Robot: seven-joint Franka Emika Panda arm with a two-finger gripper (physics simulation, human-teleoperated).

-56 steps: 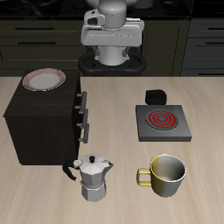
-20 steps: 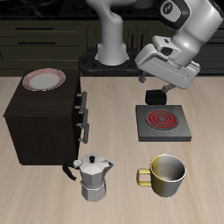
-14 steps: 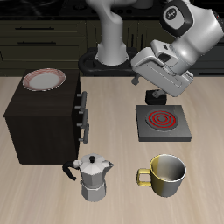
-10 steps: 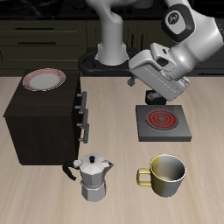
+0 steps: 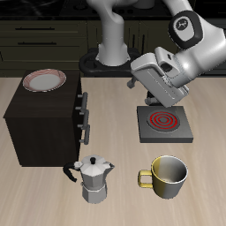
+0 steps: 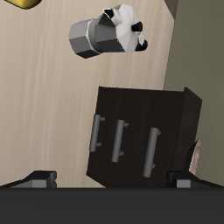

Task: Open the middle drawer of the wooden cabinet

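Above the stove plate (image 5: 162, 123), gripper (image 5: 134, 81) has swung toward the wooden cabinet (image 5: 40, 124); jaw state unclear. Middle drawer (image 6: 120, 140) closed, handle untouched, approach only begun

1 cabinet (image 5: 46, 124) w/ 3 drawers, 1 plate (image 5: 44, 81), 1 moka pot (image 5: 94, 179), 1 mug (image 5: 166, 177), 1 burner (image 5: 161, 124).

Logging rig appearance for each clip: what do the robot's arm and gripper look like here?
The arm is built of rounded, glossy white and light grey segments with black bands at the joints. It ends in a boxy, pale grey hand block. The gripper has small dark grey fingers, blocky in the wrist view. No cables, sleeves or legible markings show.
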